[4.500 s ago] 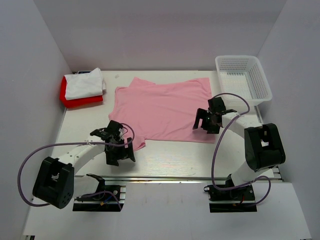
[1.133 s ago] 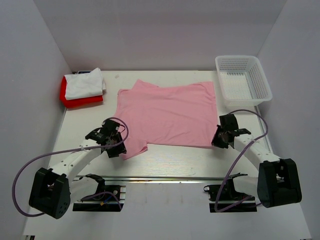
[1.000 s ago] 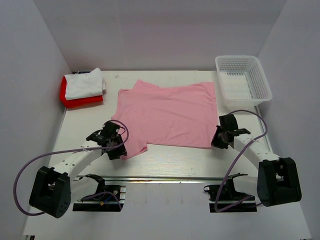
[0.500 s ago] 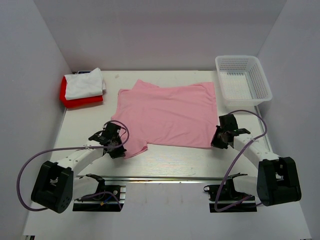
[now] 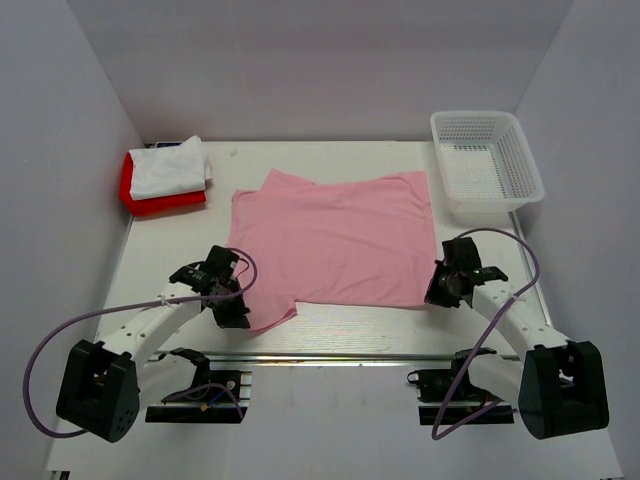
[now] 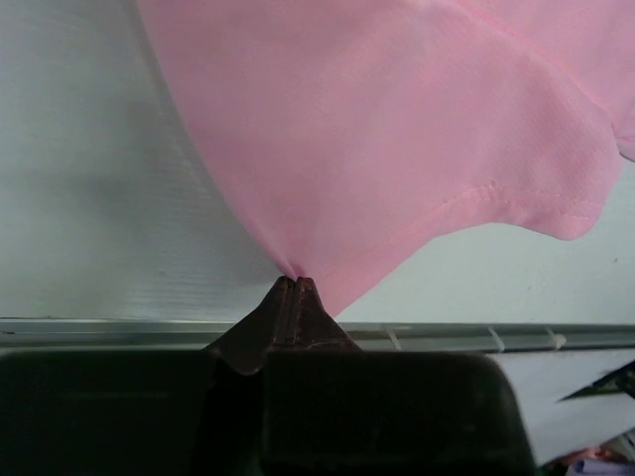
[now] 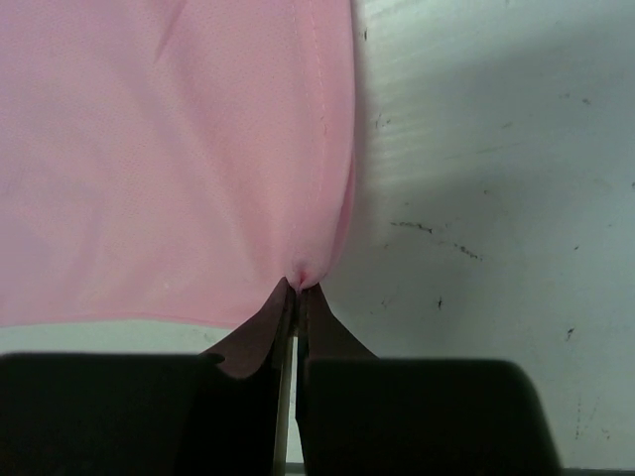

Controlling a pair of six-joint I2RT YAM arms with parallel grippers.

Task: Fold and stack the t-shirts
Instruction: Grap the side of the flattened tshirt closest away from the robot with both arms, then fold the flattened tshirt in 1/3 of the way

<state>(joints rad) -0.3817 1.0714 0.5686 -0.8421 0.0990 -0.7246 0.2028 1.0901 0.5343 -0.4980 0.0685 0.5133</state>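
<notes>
A light pink t-shirt (image 5: 335,240) lies spread on the table's middle. My left gripper (image 5: 238,312) is shut on its near-left part by the sleeve; the left wrist view shows the pink cloth (image 6: 397,149) pinched at the gripper's (image 6: 296,281) tips. My right gripper (image 5: 435,293) is shut on the shirt's near-right corner, and the right wrist view shows the hem (image 7: 317,198) bunched at the gripper (image 7: 299,288). A folded white t-shirt (image 5: 168,167) rests on a folded red t-shirt (image 5: 150,200) at the far left.
A white mesh basket (image 5: 486,160) stands at the far right corner. White walls enclose the table on three sides. A metal rail (image 5: 330,355) runs along the near edge between the arm bases.
The left gripper has shut on the shirt's near-left part. The right gripper has drawn back toward the near edge, pulling the pink shirt with it.
</notes>
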